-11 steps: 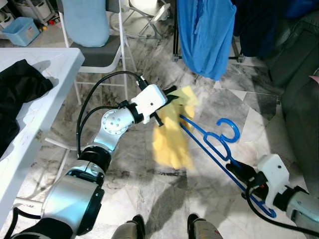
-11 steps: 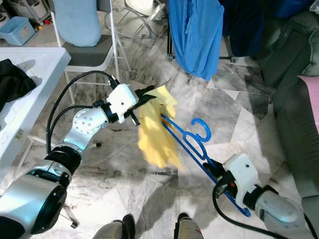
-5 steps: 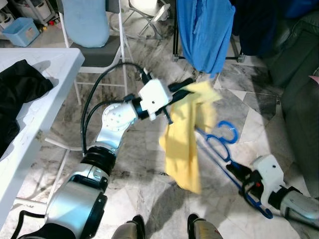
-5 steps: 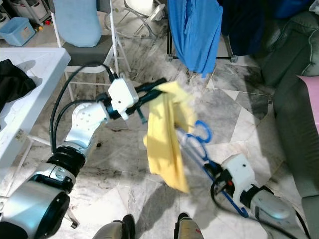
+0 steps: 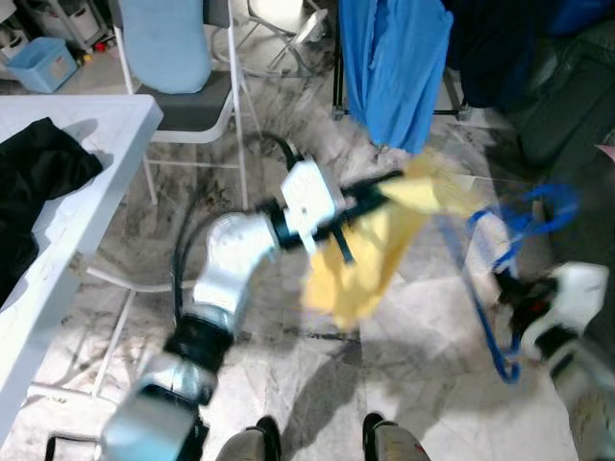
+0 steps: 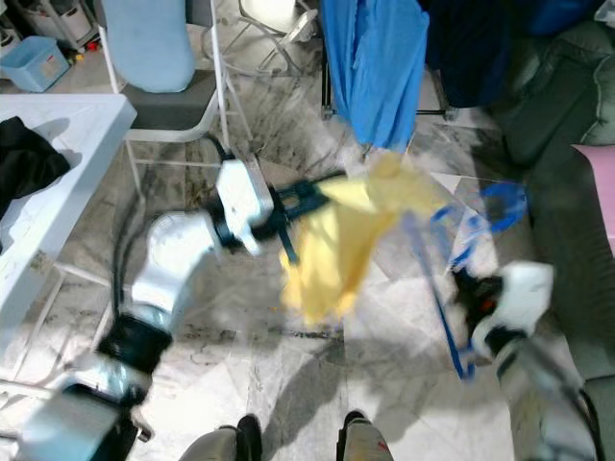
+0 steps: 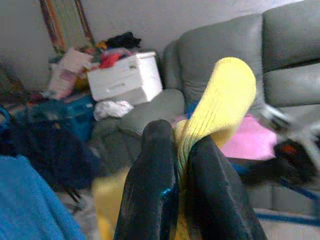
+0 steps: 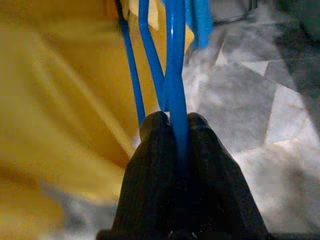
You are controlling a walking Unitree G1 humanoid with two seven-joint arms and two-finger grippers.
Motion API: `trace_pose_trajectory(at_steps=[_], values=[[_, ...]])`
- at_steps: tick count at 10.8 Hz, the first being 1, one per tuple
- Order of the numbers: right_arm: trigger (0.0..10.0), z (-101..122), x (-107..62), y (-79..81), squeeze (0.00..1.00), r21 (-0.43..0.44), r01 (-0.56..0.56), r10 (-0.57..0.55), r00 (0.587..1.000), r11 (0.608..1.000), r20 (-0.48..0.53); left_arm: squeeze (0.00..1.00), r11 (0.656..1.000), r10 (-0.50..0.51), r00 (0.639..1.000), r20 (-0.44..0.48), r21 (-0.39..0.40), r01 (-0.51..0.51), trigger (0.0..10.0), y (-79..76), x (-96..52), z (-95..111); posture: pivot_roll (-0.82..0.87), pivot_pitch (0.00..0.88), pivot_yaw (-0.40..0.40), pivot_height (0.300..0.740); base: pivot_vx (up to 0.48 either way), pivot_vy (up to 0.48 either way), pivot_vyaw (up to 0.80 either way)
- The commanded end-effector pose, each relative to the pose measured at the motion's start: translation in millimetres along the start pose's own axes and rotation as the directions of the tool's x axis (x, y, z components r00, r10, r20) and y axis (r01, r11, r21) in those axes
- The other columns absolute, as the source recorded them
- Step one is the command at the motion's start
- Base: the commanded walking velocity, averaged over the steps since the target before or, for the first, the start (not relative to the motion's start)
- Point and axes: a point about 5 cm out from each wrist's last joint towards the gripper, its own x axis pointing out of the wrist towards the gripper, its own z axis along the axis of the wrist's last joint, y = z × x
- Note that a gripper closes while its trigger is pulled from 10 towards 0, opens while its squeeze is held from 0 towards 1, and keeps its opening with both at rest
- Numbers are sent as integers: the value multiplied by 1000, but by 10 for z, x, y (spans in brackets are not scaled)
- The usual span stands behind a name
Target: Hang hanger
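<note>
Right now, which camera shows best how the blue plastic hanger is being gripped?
The right wrist view: the right gripper is shut on the blue plastic hanger, sharp and close. Both eye views show the hanger whole but motion-blurred; the left wrist view shows the yellow cloth.

Hanging blue garment (image 5: 396, 67) and grey sofa (image 5: 567, 163) crowd ahead.

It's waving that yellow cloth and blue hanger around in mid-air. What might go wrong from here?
The yellow cloth is pinched only at one edge by the left gripper, so it may slip free and drop to the floor. The right gripper clamps just one thin bar of the blue hanger, which could twist in the grip. The blue garment hangs close behind, so the hanger's hook might snag it.
</note>
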Motion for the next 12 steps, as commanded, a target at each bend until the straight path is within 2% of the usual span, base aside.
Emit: trace_pose_trajectory(at_steps=[1,2,3,4,5,6,8,10,11,12], values=[[10000,88,4,-36,0,84,53,-57,998,995,38,0,999,-37,999,-9,-18,36,10000,-124,-29,-60,-210,233,95,740,0,0,0],[10000,222,79,109,0,162,3,-19,995,987,96,0,998,-51,997,-58,-46,48,10000,-266,-73,-194,-210,233,95,740,0,0,0],[10000,382,150,349,0,248,-89,48,984,965,169,0,997,-65,991,-118,-48,60,10000,-416,-113,-357,-215,233,95,740,0,0,0],[10000,464,170,510,0,290,-163,105,973,943,204,0,997,-60,986,-155,-62,51,10000,-485,-137,-449,-216,232,94,740,0,0,0],[10000,579,164,754,0,344,-300,216,941,890,262,0,997,-62,977,-203,-51,53,10000,-587,-177,-559,-221,233,91,740,0,0,0],[10000,674,126,904,0,378,-393,284,906,838,313,0,996,-80,969,-233,-49,70,10000,-684,-216,-631,-226,232,88,740,0,0,0],[10000,746,81,1013,0,401,-460,332,876,792,350,0,995,-95,953,-286,-67,79,10000,-821,-291,-768,-231,231,85,740,0,0,0],[10000,715,92,1070,0,186,-405,342,892,895,295,0,995,-85,952,-293,-83,64,10000,-890,-299,-816,-234,232,84,740,0,0,0],[10000,600,138,1064,0,-170,-273,308,921,947,237,0,995,-74,955,-288,-86,51,10000,-897,-267,-823,-233,232,84,740,0,0,0],[10000,603,144,1056,0,-208,-233,283,923,950,262,0,995,-73,952,-297,-89,49,10000,-905,-259,-846,-232,232,84,740,0,0,0]])
